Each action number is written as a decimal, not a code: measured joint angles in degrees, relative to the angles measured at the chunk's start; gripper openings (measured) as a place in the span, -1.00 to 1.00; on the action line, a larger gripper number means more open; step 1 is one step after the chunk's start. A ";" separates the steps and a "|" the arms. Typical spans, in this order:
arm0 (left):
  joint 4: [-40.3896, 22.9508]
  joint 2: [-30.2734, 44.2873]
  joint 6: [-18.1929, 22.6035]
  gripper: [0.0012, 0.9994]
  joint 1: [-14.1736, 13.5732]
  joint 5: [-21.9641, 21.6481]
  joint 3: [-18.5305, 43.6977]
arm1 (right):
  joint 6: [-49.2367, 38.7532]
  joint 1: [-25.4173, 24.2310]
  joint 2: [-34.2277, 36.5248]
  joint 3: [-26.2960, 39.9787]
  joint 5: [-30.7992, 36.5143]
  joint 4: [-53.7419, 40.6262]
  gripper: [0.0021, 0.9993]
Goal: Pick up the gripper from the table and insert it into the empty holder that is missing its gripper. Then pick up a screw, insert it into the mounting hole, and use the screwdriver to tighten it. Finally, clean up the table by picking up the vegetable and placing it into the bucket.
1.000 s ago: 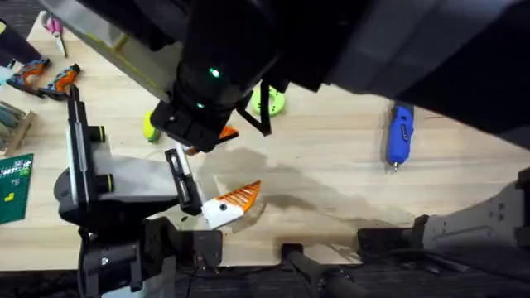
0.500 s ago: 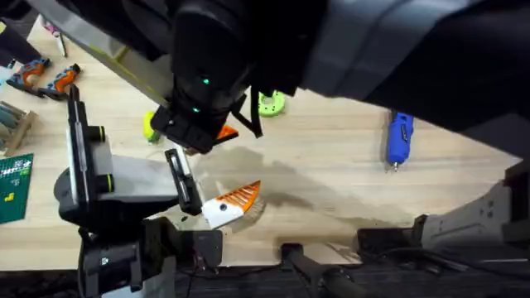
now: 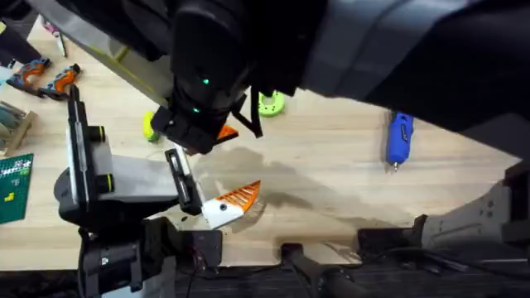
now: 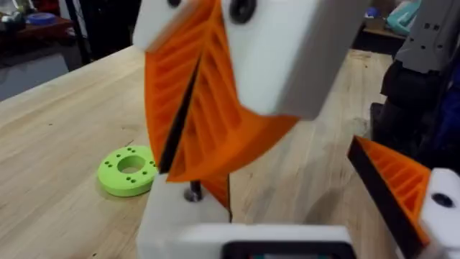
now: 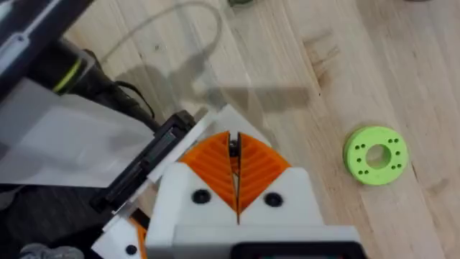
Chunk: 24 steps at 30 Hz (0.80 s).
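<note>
Vegetable: lying on the table, far left, just beside the right arm's wrist.
Left gripper: jaws apart, holding nothing.
Holder: directly under the right gripper's tips.
Right gripper: orange fingers pressed together; anything pinched between them cannot be made out.
Screwdriver: flat on the table, well apart to the right.

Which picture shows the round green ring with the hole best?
The right wrist view: the green ring lies whole on the wood, hole and small dots plain. The left wrist view shows it slanted and blurrier. Overhead, it is partly hidden under the dark arm.
</note>
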 joint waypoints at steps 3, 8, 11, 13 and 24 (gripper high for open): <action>0.00 0.00 0.00 0.97 0.00 0.01 0.00 | 0.00 0.00 0.10 0.01 0.00 -0.05 -0.99; 0.00 0.00 0.00 0.97 0.00 0.00 0.00 | 0.00 0.00 0.15 0.11 0.00 -0.09 -0.99; 0.00 0.00 0.00 0.97 0.00 0.00 0.00 | 0.04 0.00 0.15 0.11 0.00 -0.20 -0.99; 0.00 0.00 0.00 0.97 0.00 0.00 0.00 | 0.22 0.00 0.15 0.11 0.00 -0.20 -0.99; 0.00 0.00 0.00 0.97 0.00 0.02 0.00 | 1.14 0.00 0.15 0.09 -0.80 -0.20 -0.99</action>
